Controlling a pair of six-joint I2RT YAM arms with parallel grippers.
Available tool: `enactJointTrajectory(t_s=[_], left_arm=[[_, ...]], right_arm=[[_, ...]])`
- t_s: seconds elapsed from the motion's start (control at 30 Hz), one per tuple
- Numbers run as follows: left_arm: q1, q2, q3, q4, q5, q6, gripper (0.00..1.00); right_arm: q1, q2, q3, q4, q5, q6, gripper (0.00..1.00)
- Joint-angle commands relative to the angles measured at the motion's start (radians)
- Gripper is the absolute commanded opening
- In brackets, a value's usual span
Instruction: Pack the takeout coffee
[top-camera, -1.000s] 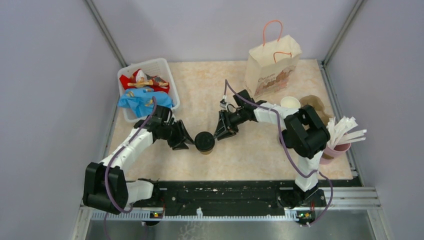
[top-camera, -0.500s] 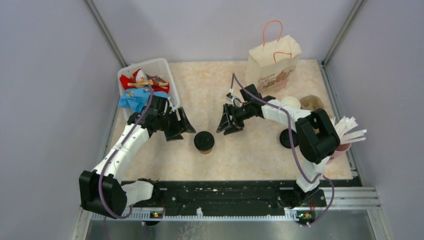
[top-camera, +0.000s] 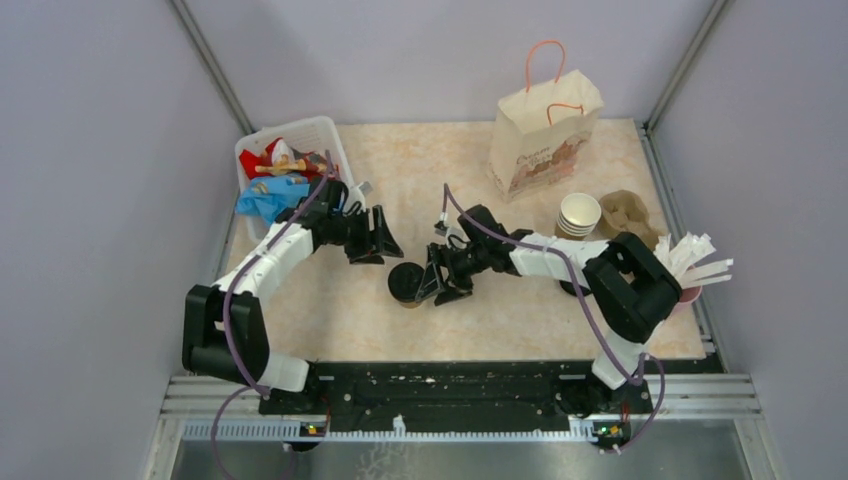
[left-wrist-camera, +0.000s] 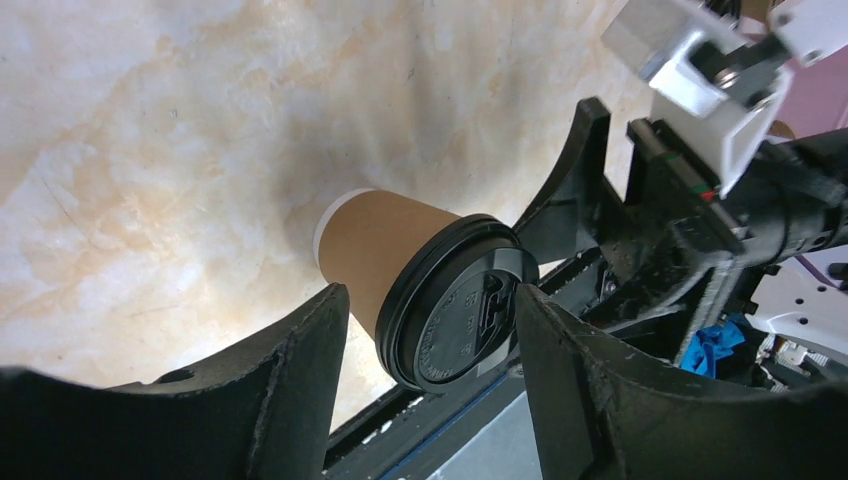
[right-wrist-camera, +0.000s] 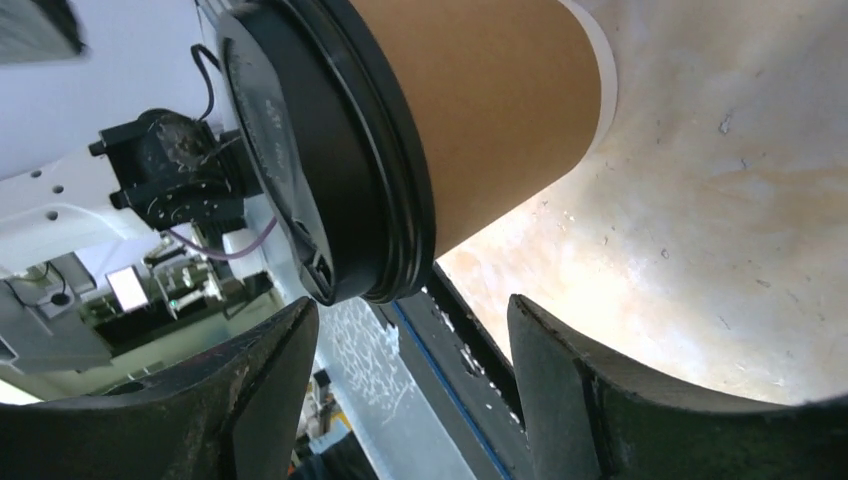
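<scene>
Brown lidded cup (top-camera: 407, 283) stands beside the right gripper (top-camera: 433, 278), near the left gripper (top-camera: 381, 247), both splayed apart.

Bright, even light, soft shadows (blurry wrist-view foregrounds)

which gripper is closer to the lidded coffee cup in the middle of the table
Right. The right gripper sits open just beside the lidded cup; the left gripper hangs open farther off, toward the far left.
</scene>
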Motion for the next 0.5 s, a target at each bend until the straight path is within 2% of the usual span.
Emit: enactJointTrajectory(t_s=[0.0, 0.2, 0.47], left_arm=[[0.029, -0.024, 0.0, 0.092, 0.071, 0.049, 0.68], [0.045, -0.01, -0.052, 0.125, 0.142, 0.06, 0.62], [0.088, -0.019, -0.139, 0.196, 0.2, 0.051, 0.6]], right_arm=[[0.043, -0.079, -0.066, 0.23, 0.125, 0.169, 0.7], [0.076, -0.111, -0.137, 0.328, 0.231, 0.28, 0.7], [0.088, -0.154, -0.189, 0.403, 0.256, 0.351, 0.68]])
